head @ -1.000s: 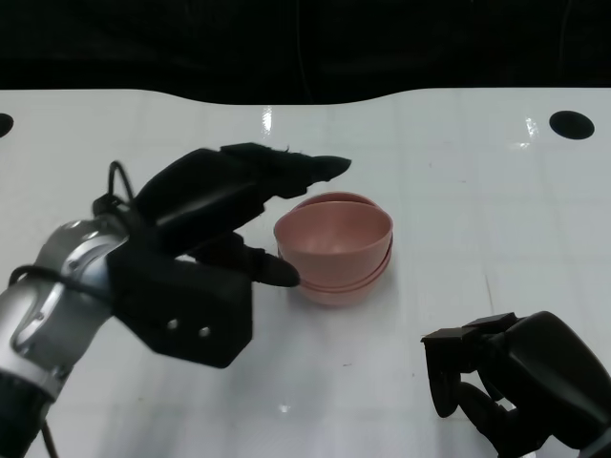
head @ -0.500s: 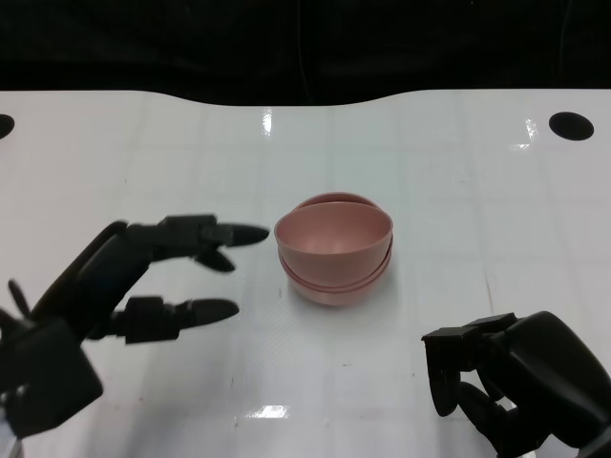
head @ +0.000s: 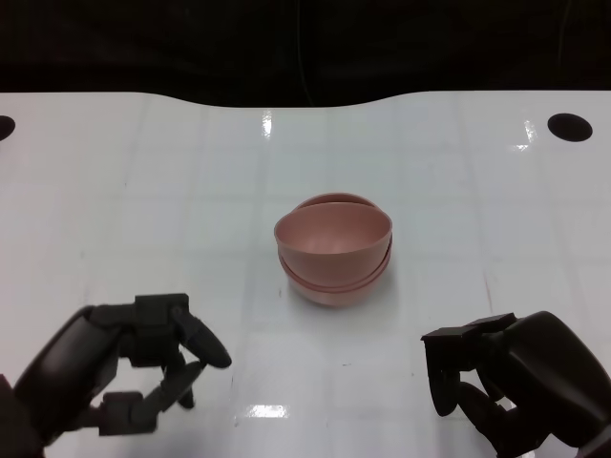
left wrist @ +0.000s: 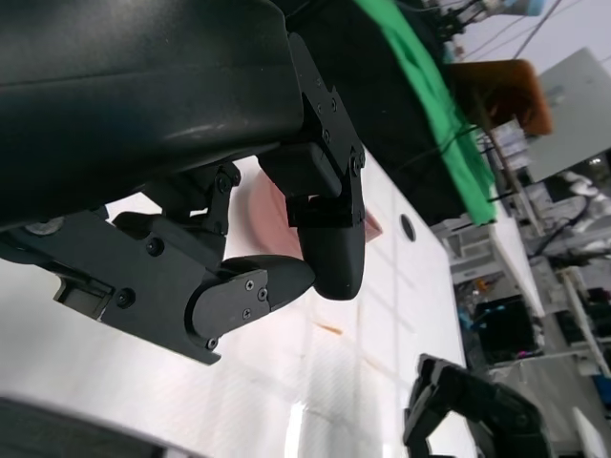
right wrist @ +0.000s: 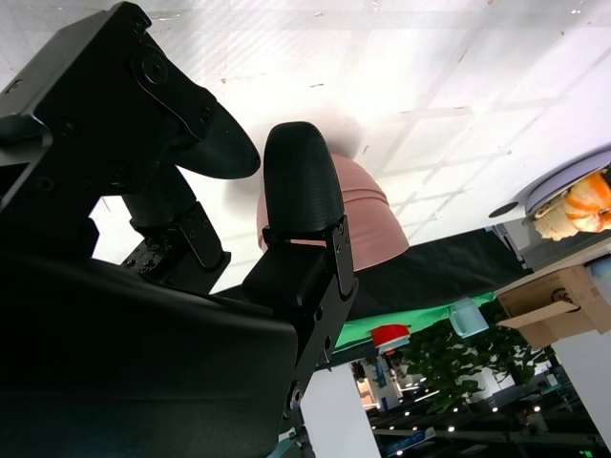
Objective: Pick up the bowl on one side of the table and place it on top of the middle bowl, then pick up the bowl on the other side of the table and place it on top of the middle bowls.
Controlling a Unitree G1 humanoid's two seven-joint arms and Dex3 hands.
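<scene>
Your stack of pink bowls sits at the middle of the white counter, and from the rims showing, both side bowls look nested already, the top one tilted slightly. So the job left is a clean retreat. Your left hand is near the front edge, well apart from the stack, fingers curled in and grasping nothing. Your right hand rests low on the other side, fingers likewise clenched and empty. Move both arms away from the stack so nothing nudges that tilted top bowl.
</scene>
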